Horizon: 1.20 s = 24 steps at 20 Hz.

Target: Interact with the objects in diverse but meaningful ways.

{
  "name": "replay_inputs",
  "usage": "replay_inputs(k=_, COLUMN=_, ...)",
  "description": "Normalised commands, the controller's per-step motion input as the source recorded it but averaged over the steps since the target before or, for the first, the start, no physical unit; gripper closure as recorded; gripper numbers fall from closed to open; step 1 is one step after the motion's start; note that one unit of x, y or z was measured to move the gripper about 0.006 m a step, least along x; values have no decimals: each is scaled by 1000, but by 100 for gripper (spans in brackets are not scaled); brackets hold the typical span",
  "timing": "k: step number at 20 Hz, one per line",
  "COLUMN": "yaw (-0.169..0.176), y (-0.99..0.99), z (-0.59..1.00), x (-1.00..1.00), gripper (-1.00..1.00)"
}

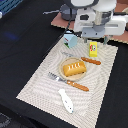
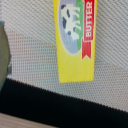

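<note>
Small yellow butter packet with red ribbon mark (image 2: 75, 37) lying flat on woven beige placemat (image 1: 45, 80), near far edge, directly below wrist camera. Gripper open; fingers apart. Packet likely light, stiff-sided, slick; gripping across narrow sides looking best.

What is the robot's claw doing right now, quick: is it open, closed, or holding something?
Gripper: open. It hangs above the yellow butter packet, its fingers are apart, and nothing shows it holding anything.

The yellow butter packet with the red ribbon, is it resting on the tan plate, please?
No, the yellow butter packet lies on the woven placemat, apart from the tan plate.
</note>
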Motion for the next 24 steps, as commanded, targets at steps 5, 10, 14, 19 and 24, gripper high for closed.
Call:
replay_inputs(k=5, yaw=-12, y=18, z=-266, x=289, gripper=-100)
replay_inputs(k=10, yaw=-10, y=10, z=-258, x=285, gripper=-100)
replay_inputs(k=14, yaw=-11, y=1, z=-259, x=284, gripper=-100)
replay_inputs(k=19, yaw=-10, y=1, z=-256, x=286, gripper=100)
replay_inputs(k=24, yaw=-9, y=0, z=-249, x=287, gripper=100)
